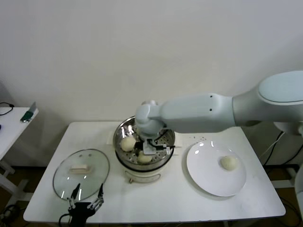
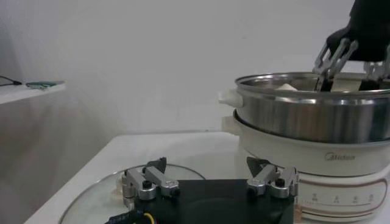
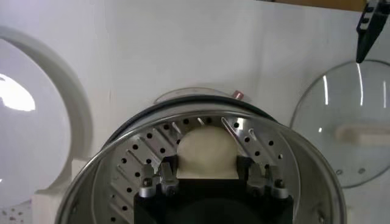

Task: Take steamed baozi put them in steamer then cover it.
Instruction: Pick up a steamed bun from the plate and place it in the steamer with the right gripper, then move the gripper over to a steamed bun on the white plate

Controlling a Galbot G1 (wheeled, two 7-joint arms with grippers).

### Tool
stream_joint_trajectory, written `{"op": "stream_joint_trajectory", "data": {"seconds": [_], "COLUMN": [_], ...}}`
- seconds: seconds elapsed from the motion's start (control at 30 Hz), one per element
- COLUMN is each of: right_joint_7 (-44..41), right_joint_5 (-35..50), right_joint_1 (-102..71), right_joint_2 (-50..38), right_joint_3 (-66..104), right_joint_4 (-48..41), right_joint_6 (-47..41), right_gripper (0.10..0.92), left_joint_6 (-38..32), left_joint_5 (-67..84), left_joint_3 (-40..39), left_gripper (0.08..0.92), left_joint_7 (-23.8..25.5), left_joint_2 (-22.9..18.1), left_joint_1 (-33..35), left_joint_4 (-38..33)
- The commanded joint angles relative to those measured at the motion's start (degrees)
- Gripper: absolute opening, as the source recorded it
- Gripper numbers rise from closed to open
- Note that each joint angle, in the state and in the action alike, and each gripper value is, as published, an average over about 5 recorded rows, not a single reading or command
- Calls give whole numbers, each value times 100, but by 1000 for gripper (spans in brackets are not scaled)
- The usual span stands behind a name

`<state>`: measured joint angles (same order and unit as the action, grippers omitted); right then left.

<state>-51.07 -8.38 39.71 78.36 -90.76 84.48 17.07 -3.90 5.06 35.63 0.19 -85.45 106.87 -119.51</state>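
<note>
The steamer (image 1: 122, 130) stands mid-table on its white base. My right gripper (image 1: 152, 147) reaches down inside it. In the right wrist view the gripper (image 3: 207, 169) is opening around a cream-white baozi (image 3: 206, 149) on the perforated floor. Two baozi show in the steamer, one at the left (image 1: 127, 143) and one at the front (image 1: 144, 158). Another baozi (image 1: 229, 162) lies on the white plate (image 1: 203, 177). The glass cover (image 1: 64, 177) with its bar handle (image 1: 79, 168) lies flat left of the steamer. My left gripper (image 1: 86, 193) is open and empty at the cover's near edge.
The left wrist view shows the steamer's wall (image 2: 317, 112), the cover's glass (image 2: 100, 198) under the open left gripper (image 2: 210, 169), and the right gripper's fingers (image 2: 332, 58) dipping into the pot. A side table (image 1: 9, 120) stands far left.
</note>
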Motion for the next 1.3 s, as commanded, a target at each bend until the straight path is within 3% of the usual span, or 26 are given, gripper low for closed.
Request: {"op": "stream_joint_trajectory", "data": {"seconds": [0.03, 0.17, 0.4, 0.57, 0.67, 0.97, 1.3], "right_joint_7": [180, 98, -656, -1042, -1121, -877, -472], "right_joint_5": [-260, 148, 1779, 3742, 4239, 3412, 2688], "right_joint_1": [-158, 166, 1253, 2208, 2351, 1332, -669], "right_joint_2": [71, -107, -1188, -2225, -2832, -4320, -4825], "right_joint_3": [31, 105, -16, -952, -1398, -1753, -564], "right_joint_4": [-121, -119, -81, -348, -547, -770, -999], "right_joint_6": [-4, 83, 43, -755, -1300, -2420, -2871], "right_gripper": [729, 810, 823, 823, 823, 823, 823], "left_joint_6": [-9, -11, -30, -27, -34, -22, -42], "left_joint_5": [-16, -27, -33, -57, -87, -106, -146], "left_joint_3": [0, -11, -16, -38, -62, -80, -88], "left_gripper": [823, 823, 823, 823, 823, 823, 823], "left_joint_7": [-4, -3, -6, 2, 6, 28, 40], "left_joint_2": [-9, -12, -8, 2, 15, -53, -130], "left_joint_1": [15, 21, 45, 33, 17, -40, -69], "left_joint_4": [-11, -37, -36, -18, 4, 21, 160]}}
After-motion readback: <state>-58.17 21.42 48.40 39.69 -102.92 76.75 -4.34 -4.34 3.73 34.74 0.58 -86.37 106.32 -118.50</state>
